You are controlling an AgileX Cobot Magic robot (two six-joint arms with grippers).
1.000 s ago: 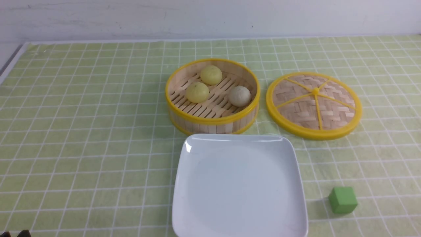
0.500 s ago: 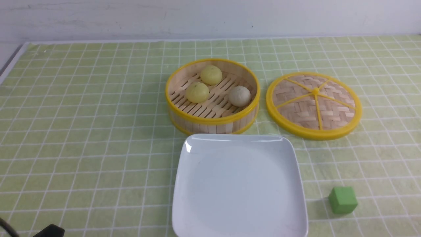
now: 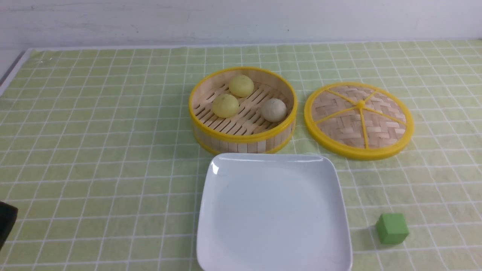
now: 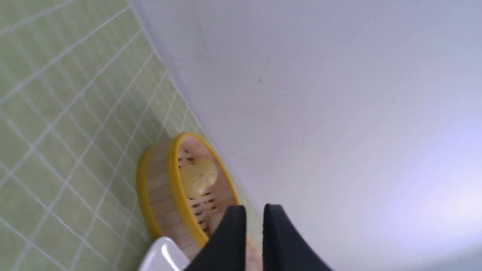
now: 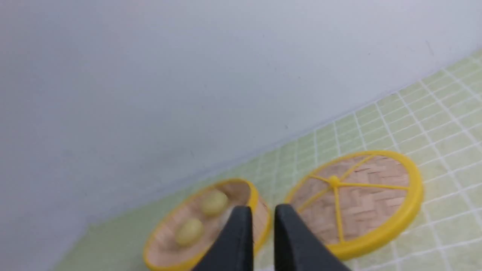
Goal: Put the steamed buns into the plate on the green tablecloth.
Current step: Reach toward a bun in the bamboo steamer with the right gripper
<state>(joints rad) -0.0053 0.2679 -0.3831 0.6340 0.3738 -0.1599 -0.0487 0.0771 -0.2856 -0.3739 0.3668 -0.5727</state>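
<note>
Three buns (image 3: 225,105) sit in the open steamer (image 3: 243,137), upper centre. Its lid (image 3: 359,120) lies off to the right, leaving them reachable. The plate (image 3: 274,210) waits bare just below, on the tablecloth (image 3: 94,150). The left gripper (image 4: 255,210) and right gripper (image 5: 263,212) are both pinched shut, empty.

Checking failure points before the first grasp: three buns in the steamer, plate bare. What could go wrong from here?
The rear yellow bun and front yellow bun sit close together inside the steamer; closing on one may nudge the other or catch the raised wall.
The left gripper and right gripper show jaws nearly together; reaching in like that would push a bun rather than grasp it.
The plate is glossy, so a dropped round bun might roll.
</note>
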